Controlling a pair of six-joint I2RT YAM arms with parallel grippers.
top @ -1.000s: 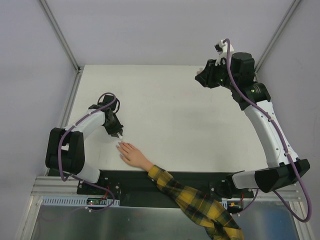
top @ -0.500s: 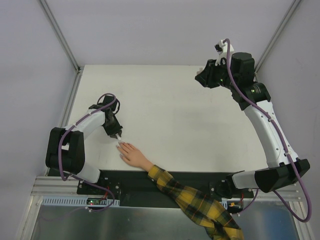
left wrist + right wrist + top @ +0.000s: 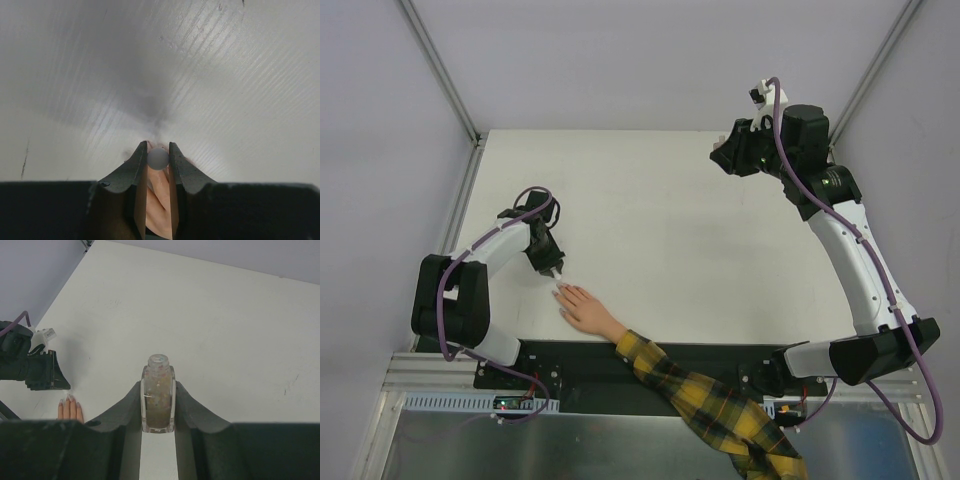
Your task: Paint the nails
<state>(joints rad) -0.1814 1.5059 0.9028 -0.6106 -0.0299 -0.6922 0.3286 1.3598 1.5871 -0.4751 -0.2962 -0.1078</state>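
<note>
Nails point(image 3: 560, 290), on the hand point(image 3: 582, 308) lying flat near the desk's point(image 3: 660, 230) front edge, sat just below the left tool point(image 3: 558, 271), pinched on a pale brush point(image 3: 158, 158) for painting, while the right tool point(image 3: 158, 386) held the open bottle point(image 3: 158, 402) upright, well apart.

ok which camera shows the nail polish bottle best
Right wrist: the uncapped, glittery nail polish bottle clamped in the right gripper. Top external shows that gripper hiding most of it; left wrist misses it.
</note>
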